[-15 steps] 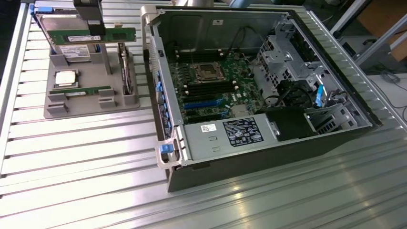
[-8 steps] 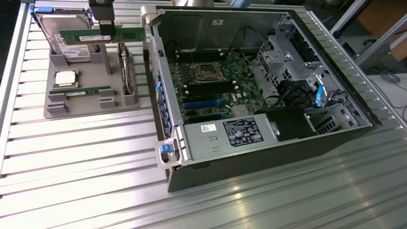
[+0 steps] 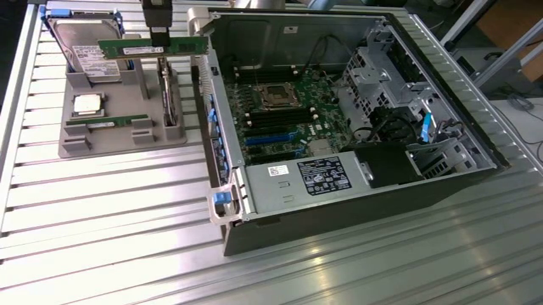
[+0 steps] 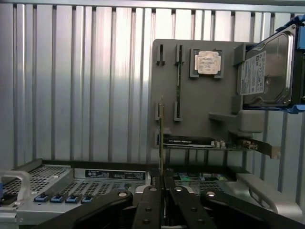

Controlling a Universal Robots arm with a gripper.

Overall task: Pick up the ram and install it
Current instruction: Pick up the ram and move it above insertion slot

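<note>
- Grip: your gripper (image 3: 158, 39) has its jaws clamped on the ram (image 3: 182, 45) near the stick's middle. It holds the stick level in the air above the grey tray (image 3: 119, 145), well apart from the motherboard slots (image 3: 276, 119).
- Slip, I judge, is your main risk: the hold is on a thin board, so the stick could tilt or twist between the jaws.
- Collision is the other: the case wall (image 3: 212, 89) stands between the tray and the slots, and a low ram end could clip it.
- Misalignment at a slot would put force on the board or the slot.
- Hard to read: in the wrist view the ram (image 4: 161, 133) is edge-on, a thin line above the gripper (image 4: 162, 185), so you cannot judge its tilt there.
- You cannot tell whether the slot latches are open, nor which way the stick's notch faces.
</note>
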